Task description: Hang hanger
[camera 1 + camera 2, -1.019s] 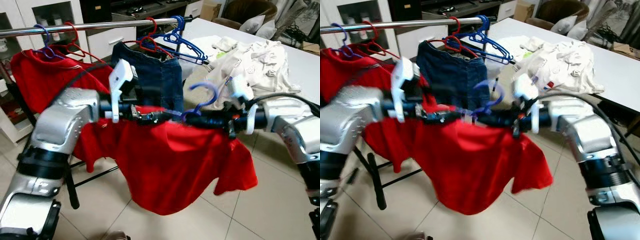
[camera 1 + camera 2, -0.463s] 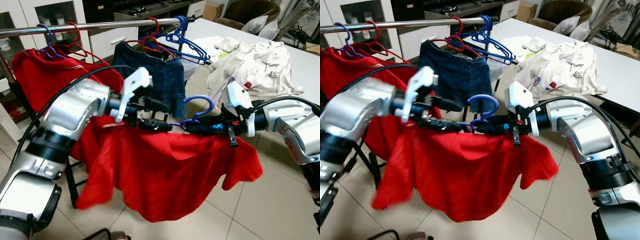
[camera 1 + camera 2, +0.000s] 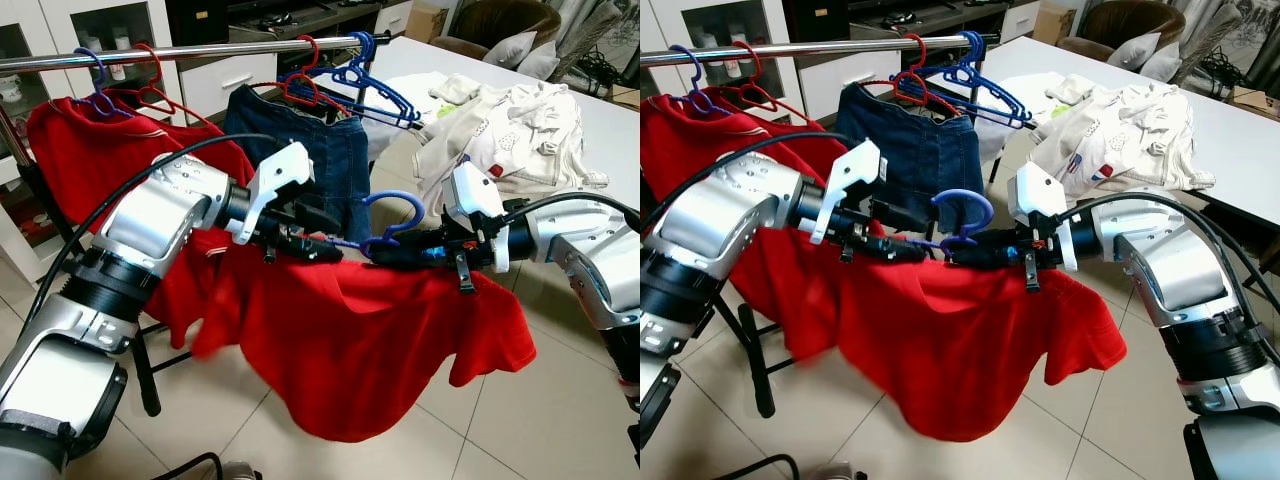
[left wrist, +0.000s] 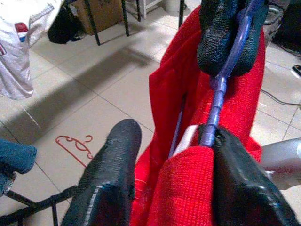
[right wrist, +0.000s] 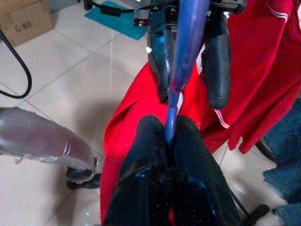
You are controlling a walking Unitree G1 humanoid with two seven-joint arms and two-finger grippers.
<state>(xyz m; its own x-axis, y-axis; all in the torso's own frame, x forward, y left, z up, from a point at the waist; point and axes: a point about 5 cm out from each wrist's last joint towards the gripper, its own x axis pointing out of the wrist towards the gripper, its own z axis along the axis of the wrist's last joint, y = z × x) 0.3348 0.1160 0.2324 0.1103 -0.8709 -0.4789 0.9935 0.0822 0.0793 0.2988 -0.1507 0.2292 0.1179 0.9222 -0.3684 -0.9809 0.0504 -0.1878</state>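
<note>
Probably halfway: right claw (image 3: 385, 250) pinches the blue hanger (image 3: 395, 215) carrying the red shirt (image 3: 370, 340); left claw (image 3: 315, 245) spread; rail (image 3: 200, 50) unreached.

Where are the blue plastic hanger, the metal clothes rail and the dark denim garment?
blue plastic hanger (image 3: 400, 208), left eye view, on its hook.
metal clothes rail (image 3: 200, 50), left eye view, bare stretch of bar.
dark denim garment (image 3: 915, 150), right eye view, middle of the cloth.

Pale tiled floor (image 3: 560, 400), red hanger (image 4: 75, 146) lying on it, white table (image 3: 600, 120) bearing heaped white clothes (image 3: 510, 120)
</note>
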